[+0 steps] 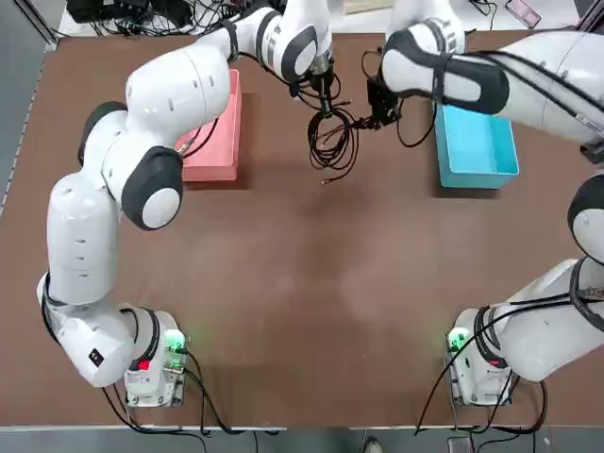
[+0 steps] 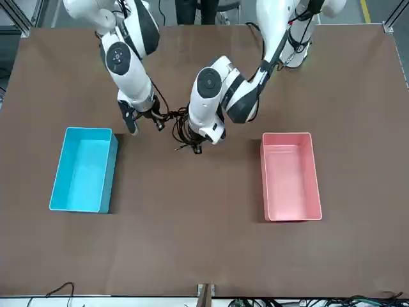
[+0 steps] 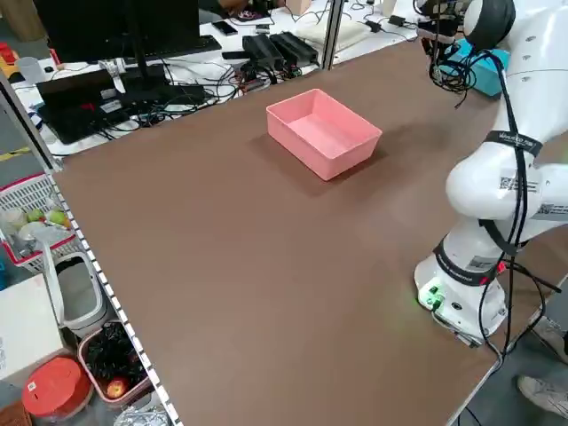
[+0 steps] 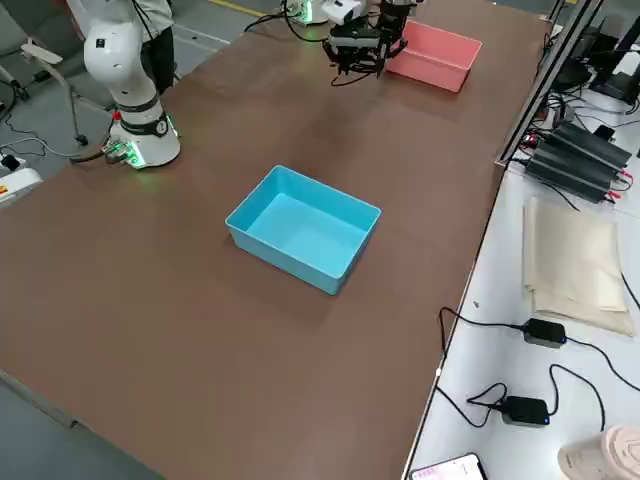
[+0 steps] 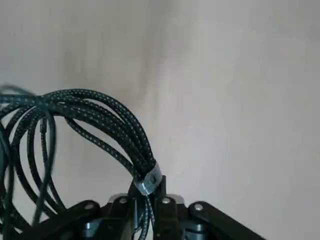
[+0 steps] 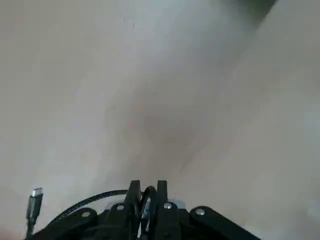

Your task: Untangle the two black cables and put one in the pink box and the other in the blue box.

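Note:
The two black cables (image 1: 332, 140) form one tangled bunch of loops between the pink box (image 1: 217, 132) and the blue box (image 1: 475, 146). My left gripper (image 1: 326, 102) is shut on a bound bundle of cable (image 5: 142, 177), and loose braided loops (image 5: 75, 107) spread from it. My right gripper (image 1: 379, 115) sits beside it on the blue-box side, shut on a strand of cable (image 6: 146, 196); a small plug end (image 6: 34, 202) shows nearby. In the front view the cables (image 2: 181, 128) stretch between the right gripper (image 2: 158, 120) and the left gripper (image 2: 197, 146). Both boxes hold nothing.
Both arms reach over the far half of the brown table (image 1: 302, 302). Their bases (image 1: 156, 363) stand at the near edge with thick black wires. Beyond the far edge lie a monitor and electronics (image 3: 133, 53).

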Controlling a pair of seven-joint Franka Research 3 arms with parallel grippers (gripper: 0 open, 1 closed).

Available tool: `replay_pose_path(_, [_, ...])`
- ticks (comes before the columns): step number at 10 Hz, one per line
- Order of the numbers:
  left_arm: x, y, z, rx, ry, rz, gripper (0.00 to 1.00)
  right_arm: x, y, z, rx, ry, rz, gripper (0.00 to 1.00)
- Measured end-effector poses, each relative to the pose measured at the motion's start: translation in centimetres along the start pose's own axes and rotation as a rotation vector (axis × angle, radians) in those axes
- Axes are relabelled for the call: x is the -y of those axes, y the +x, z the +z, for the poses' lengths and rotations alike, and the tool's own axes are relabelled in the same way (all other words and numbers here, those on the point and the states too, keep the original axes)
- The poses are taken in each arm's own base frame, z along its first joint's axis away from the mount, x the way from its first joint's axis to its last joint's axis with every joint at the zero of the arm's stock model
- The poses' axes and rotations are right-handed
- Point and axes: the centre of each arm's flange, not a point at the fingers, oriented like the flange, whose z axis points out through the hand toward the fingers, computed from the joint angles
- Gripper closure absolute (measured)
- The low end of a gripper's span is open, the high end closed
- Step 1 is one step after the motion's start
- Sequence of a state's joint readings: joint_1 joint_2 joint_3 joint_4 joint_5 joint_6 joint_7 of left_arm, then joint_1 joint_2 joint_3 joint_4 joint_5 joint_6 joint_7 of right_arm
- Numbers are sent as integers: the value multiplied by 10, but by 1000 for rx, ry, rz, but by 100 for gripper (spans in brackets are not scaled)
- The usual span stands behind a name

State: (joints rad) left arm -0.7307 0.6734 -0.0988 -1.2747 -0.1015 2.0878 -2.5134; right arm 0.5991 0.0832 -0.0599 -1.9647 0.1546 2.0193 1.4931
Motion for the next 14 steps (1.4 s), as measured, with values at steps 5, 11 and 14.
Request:
replay_pose_path(5, [-33, 37, 33, -78, 38, 96, 86, -17, 120, -72, 38, -68, -77, 83])
replay_pose_path(11, [-137, 176, -41, -175, 181, 297, 86, -104, 326, -92, -79, -152, -280, 94])
replay_pose_path(14, [-181, 277, -42, -248, 213, 377, 86, -89, 386, -38, -123, -123, -362, 94])
